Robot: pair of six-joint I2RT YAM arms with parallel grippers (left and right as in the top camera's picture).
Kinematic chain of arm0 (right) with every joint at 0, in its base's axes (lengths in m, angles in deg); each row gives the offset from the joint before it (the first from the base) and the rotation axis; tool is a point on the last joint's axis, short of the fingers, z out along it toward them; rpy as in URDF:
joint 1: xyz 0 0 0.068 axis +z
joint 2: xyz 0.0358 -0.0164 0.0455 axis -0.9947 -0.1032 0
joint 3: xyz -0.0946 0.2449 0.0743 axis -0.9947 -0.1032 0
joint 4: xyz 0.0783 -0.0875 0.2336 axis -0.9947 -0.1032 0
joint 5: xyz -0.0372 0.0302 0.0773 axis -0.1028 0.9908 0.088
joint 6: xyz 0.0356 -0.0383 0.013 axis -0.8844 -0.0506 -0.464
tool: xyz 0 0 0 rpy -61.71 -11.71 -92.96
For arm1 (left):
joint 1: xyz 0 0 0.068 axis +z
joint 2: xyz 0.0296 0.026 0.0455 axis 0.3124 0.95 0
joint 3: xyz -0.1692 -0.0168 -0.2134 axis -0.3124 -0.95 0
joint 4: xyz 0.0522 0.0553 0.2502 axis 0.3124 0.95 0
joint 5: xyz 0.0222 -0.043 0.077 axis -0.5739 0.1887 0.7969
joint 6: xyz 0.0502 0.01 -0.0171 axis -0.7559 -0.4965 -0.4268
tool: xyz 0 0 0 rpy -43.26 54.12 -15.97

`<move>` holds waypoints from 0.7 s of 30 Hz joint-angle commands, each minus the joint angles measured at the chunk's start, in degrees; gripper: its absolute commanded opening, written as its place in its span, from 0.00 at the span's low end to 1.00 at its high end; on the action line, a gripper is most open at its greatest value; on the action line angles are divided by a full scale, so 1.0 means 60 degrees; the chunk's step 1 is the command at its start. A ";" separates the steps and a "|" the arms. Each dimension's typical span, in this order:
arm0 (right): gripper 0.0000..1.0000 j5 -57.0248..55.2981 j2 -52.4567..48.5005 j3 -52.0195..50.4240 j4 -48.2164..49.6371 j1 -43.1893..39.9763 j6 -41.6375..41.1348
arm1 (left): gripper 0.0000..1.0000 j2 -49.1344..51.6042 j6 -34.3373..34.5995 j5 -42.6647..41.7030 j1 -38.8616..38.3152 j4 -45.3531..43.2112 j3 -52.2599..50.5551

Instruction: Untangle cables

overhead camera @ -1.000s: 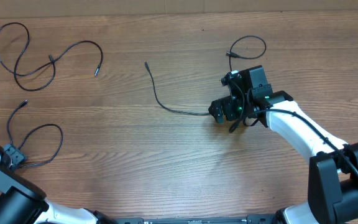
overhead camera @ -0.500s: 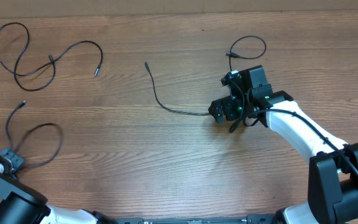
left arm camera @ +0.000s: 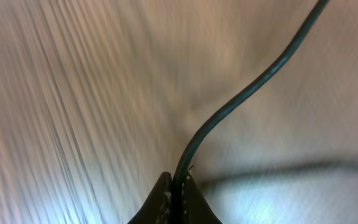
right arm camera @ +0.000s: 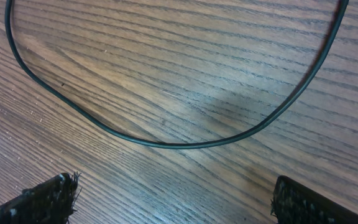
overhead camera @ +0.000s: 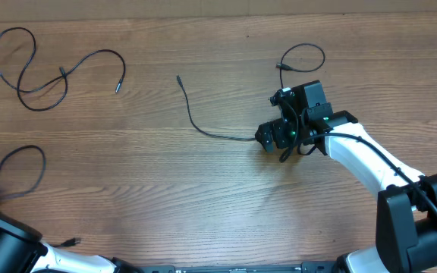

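Pinching a thin black cable (left arm camera: pixel 253 81) in its closed tips, the left gripper (left arm camera: pixel 178 190) sits at the near left corner of the wooden table (overhead camera: pixel 165 189). Its wrist view is blurred, and the cable rises out of the tips and curves off to the upper right. From above, that arm is folded low against the table's left edge, mostly out of frame, and its cable makes one open loop beside it.

The right gripper (right arm camera: pixel 176 202) stands wide, one tip at each lower corner of its wrist view, holding nothing. A second cable (right arm camera: pixel 166 143) lies flat on the wood in a broad curve just ahead of the gap. Overhead, the right arm reaches from the near right corner toward mid-table, its wrist turned so the tips point left. The second cable trails left from there to a plug end. A small loop (overhead camera: pixel 303 49) shows behind the wrist; whether it is the same cable I cannot tell. A third cable (overhead camera: pixel 33 83) lies in loose curves at the far left, well apart from both grippers.
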 commanded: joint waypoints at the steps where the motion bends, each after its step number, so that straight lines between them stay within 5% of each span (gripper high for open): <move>1: 1.00 0.0047 -0.0066 0.0029 0.0036 -0.0025 -0.0018 | 0.04 -0.0069 0.0586 0.0131 0.0066 -0.0131 0.1359; 15: 1.00 0.0044 -0.0066 0.0029 0.0040 -0.0025 -0.0018 | 0.04 -0.0080 0.0120 0.0007 -0.0058 0.1093 0.2983; 21: 1.00 0.0047 -0.0066 0.0029 0.0036 -0.0025 -0.0018 | 0.04 -0.0117 -0.0656 -0.1665 -0.0178 0.1581 0.3923</move>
